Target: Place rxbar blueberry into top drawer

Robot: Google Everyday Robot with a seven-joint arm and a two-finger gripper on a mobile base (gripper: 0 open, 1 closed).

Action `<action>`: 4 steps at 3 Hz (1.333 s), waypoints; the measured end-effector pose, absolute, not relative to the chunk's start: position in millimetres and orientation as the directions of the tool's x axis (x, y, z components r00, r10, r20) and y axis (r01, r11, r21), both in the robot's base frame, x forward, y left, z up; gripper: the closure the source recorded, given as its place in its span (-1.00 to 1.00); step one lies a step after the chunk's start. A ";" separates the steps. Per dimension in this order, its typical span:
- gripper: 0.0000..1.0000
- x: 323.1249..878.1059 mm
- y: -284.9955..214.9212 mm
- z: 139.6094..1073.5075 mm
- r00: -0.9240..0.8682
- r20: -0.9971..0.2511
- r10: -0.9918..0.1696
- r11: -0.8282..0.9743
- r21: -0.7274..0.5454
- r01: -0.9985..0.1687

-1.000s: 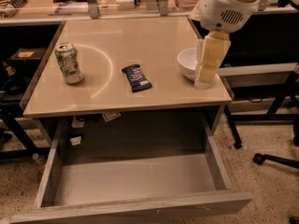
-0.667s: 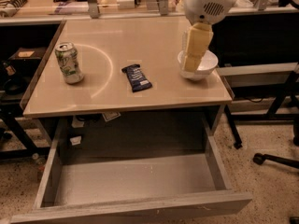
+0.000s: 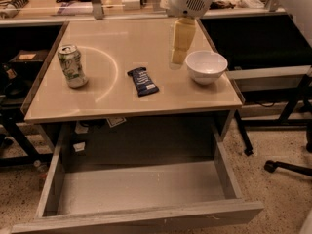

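Note:
The rxbar blueberry (image 3: 143, 81), a small flat navy-blue bar, lies on the beige table top near its middle. The top drawer (image 3: 141, 189) stands pulled out below the table's front edge, with a bare grey floor and only a few white scraps and a card at its back left. My gripper (image 3: 178, 52) hangs from the white arm head at the back of the table, pointing down above the table top. It is to the right of and behind the bar, just left of the white bowl, and it holds nothing that I can see.
A green-and-white soda can (image 3: 72, 66) stands upright at the table's left. A white bowl (image 3: 206, 66) sits at the right, close to my gripper. Cluttered benches run behind the table. A chair base (image 3: 287, 165) is on the floor at the right.
My arm has moved left and toward the back of the table, from in front of the bowl to its left side. The bowl is now fully in view. The bar and can have not moved.

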State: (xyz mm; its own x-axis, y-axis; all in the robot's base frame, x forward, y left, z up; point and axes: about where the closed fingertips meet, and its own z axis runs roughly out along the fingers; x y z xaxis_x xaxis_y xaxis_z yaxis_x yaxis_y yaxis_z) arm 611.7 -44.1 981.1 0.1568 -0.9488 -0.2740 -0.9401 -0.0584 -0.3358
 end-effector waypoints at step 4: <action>-1.00 635.7 -17.6 940.4 0.205 -0.251 -0.946 -0.147 -0.229 -0.962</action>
